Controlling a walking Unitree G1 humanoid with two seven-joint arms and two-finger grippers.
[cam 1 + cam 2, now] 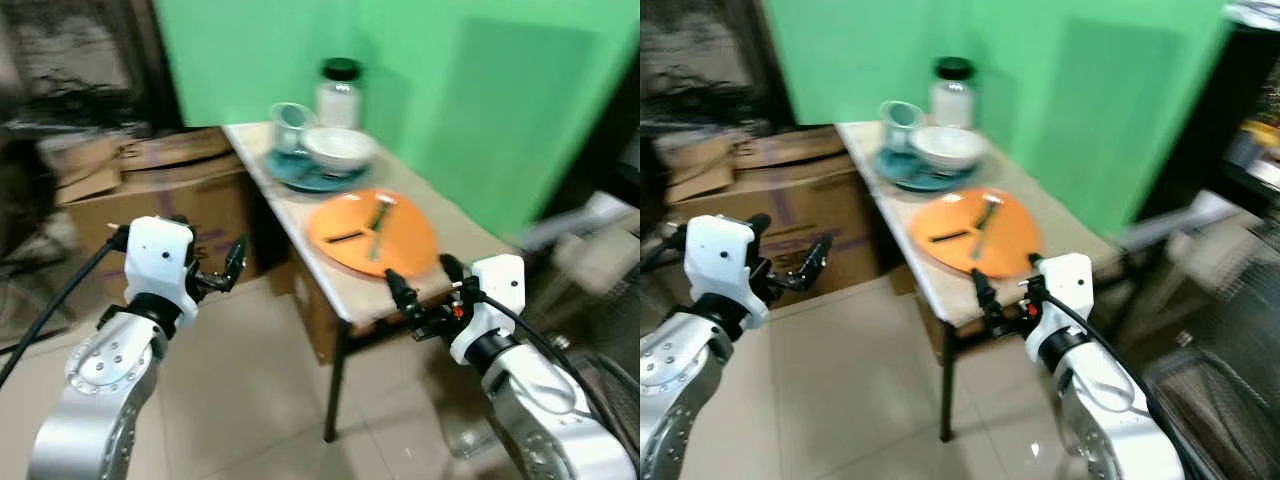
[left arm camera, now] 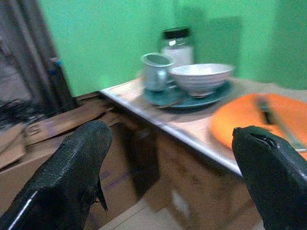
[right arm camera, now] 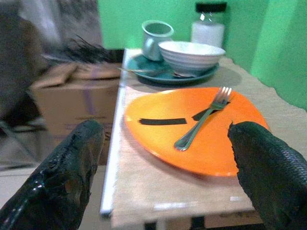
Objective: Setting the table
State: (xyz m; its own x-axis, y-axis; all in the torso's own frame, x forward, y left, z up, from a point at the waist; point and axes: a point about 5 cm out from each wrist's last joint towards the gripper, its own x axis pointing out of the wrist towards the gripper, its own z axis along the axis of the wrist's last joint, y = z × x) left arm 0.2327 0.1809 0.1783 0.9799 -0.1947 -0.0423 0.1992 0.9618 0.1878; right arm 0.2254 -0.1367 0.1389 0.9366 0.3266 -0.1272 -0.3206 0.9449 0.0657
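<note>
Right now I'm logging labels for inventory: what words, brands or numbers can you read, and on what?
None can be read.
Brown cardboard box beside the table: purple print, too blurred to read.
Clear glass jar with black lid: no label visible.
Orange plate: black strips, no lettering.

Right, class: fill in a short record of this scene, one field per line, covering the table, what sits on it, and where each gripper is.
table: small table against a green wall
near plate: orange plate bearing a fork
far plate: teal plate bearing a white bowl
other items: mug; black-lidded jar
left gripper: jaws open, off the table's left side
right gripper: jaws open, at the near edge by the orange plate
</note>
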